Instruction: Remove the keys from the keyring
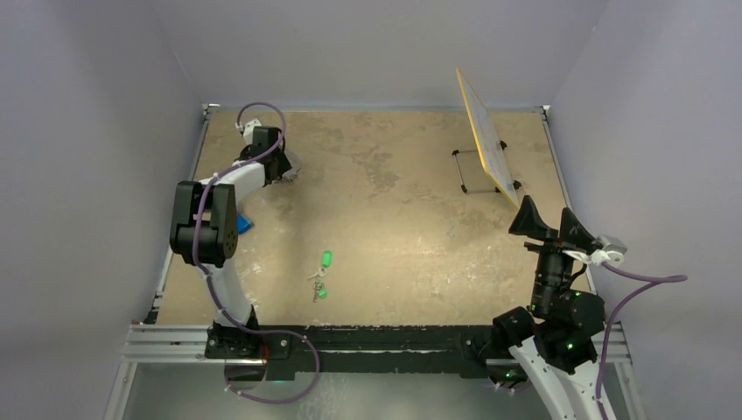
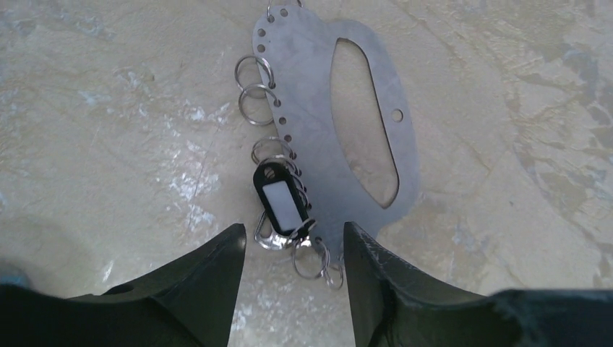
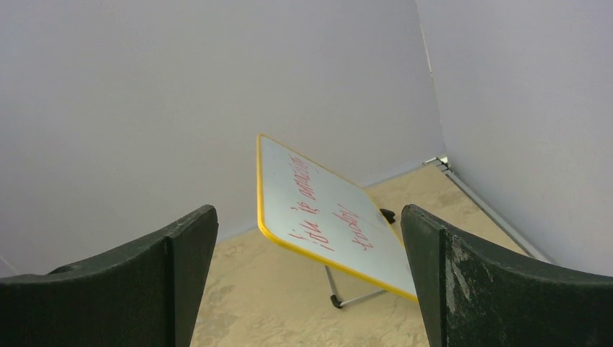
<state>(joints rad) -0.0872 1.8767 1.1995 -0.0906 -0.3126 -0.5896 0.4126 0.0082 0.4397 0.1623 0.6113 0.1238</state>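
The keyring (image 2: 300, 94) is a flat grey metal plate with a long hole in it. It lies on the table (image 2: 108, 144), in the far left corner. Its top end is cut off by the edge of the picture. Little wire rings (image 2: 254, 79) hang from holes down one side. A black tag (image 2: 278, 199) with a white window lies on the lower rings. A small silver key (image 2: 269, 238) peeks out from under it. Most of it is hidden, so I cannot tell how many keys there are.

The left gripper (image 2: 294, 230) hangs over this end. Its fingers are partly apart, one on each side of the tag's bottom end, and they hold nothing. In the top view the left arm (image 1: 229, 188) covers part of the keyring.

The right gripper (image 3: 309, 213) is up in the air, spread wide and empty. It faces a whiteboard (image 3: 347, 231) with red writing too messy to read. A bunch with green tags (image 1: 322, 273) lies well apart, nearer the arms.
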